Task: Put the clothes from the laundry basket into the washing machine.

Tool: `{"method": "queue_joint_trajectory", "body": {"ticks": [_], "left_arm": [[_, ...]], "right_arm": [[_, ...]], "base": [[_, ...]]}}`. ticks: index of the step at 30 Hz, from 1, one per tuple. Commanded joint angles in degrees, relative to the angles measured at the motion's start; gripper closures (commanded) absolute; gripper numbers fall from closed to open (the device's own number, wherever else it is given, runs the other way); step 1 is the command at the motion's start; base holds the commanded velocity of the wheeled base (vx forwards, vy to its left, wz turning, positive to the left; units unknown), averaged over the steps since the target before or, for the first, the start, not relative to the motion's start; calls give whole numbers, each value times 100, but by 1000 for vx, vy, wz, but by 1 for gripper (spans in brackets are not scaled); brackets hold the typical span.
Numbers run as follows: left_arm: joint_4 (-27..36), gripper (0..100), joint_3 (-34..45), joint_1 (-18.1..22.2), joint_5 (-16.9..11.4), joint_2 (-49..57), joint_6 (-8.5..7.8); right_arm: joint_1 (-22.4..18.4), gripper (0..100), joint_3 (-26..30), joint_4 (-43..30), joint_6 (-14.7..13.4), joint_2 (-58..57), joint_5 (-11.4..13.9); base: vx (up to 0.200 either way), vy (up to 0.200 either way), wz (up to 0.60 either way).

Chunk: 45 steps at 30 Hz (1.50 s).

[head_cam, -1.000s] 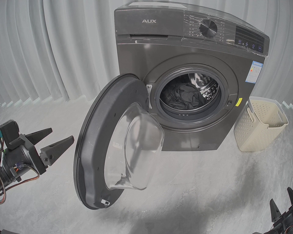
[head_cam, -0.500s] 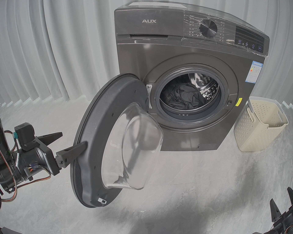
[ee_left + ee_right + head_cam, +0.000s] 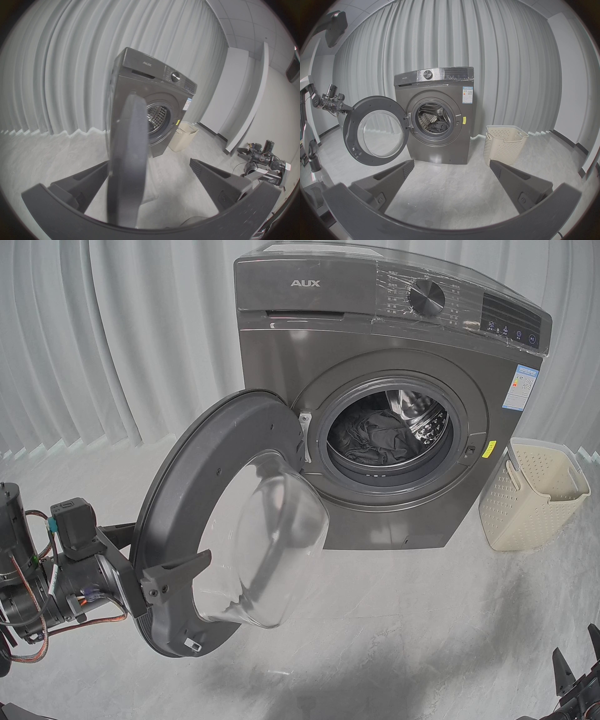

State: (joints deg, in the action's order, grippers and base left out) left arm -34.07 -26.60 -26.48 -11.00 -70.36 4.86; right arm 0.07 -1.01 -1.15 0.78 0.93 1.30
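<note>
Dark clothes (image 3: 378,437) lie in washing machine (image 3: 281,359) drum, frame centre; laundry basket (image 3: 522,509), right, looks empty. Loading apparently done. Left hand (image 3: 172,541), spread, straddles open door (image 3: 206,477) rim; right hand (image 3: 449,162) spread.

Pale pleated curtains (image 3: 94,334) across the back, grey marbled floor (image 3: 406,627), plain white side wall (image 3: 232,93), panelled ceiling (image 3: 250,18)

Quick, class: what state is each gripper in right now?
Left gripper: open, fingers on either side of the door rim.
Right gripper: open, holding nothing.
</note>
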Motion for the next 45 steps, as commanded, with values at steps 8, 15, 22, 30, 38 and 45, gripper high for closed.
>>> {"method": "queue_joint_trajectory", "body": {"ticks": [8,15,22,30,38,45], "left_arm": [[-12,0,-741,-956,45,-311,507],[-12,0,-697,-1035,177,-241,577],[-3,0,-671,-534,458,155,577],[50,0,-618,758,414,111,516],[-12,0,-407,556,423,-513,111],[-258,0,-601,-130,458,-953,155]], "right_arm": [[1,0,57,0,1,-75,1],[1,0,57,0,1,-75,1],[1,0,57,0,1,-75,1],[1,0,57,0,1,-75,1],[1,0,57,0,1,-75,1],[1,0,57,0,1,-75,1]], "base": [[0,0,0],[0,0,0],[0,0,0],[0,0,0],[0,0,0],[0,0,0]]}}
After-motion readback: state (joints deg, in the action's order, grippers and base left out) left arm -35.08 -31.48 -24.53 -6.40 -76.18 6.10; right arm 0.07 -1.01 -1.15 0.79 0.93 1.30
